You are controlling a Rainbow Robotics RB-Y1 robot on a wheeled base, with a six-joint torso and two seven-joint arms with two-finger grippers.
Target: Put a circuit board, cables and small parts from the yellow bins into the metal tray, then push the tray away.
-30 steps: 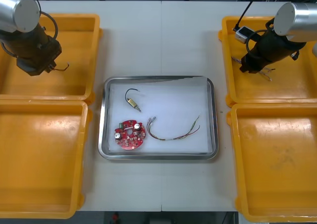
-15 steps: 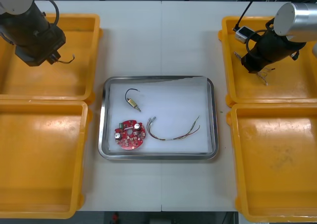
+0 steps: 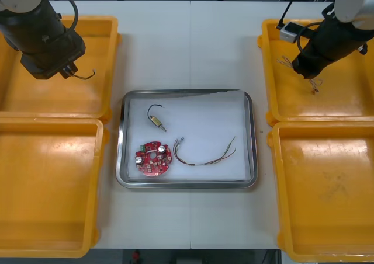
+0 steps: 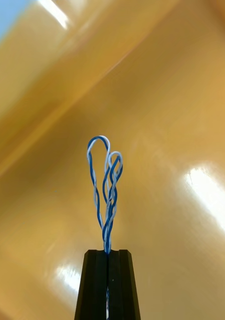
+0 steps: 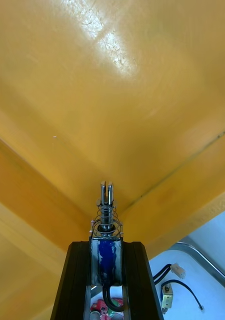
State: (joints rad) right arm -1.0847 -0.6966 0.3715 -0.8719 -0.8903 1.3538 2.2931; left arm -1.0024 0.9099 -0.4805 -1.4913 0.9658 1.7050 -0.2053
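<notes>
My left gripper [image 3: 67, 71] hangs over the far left yellow bin [image 3: 35, 100], near its tray-side wall. It is shut on a small metal part [image 5: 106, 235] with a spring and a black wire [image 3: 87, 75]. My right gripper [image 3: 308, 74] is above the far right yellow bin [image 3: 339, 103], shut on a twisted blue and white cable [image 4: 106, 190] that dangles below it [image 3: 315, 87]. The metal tray [image 3: 248, 135], white inside, holds a round red circuit board [image 3: 153, 157], a small metal part with a black cable [image 3: 155, 119] and a red and yellow cable [image 3: 204, 154].
The near left yellow bin [image 3: 47, 188] and near right yellow bin [image 3: 327, 194] flank the tray. Part of the cable [image 3: 284, 61] in my right gripper is by the far right bin's inner wall. The tray's corner [image 5: 202, 257] shows beyond the left fingers.
My right gripper has shut on the blue and white cable and lifted it. My left gripper has carried its metal part to the right, toward the tray.
</notes>
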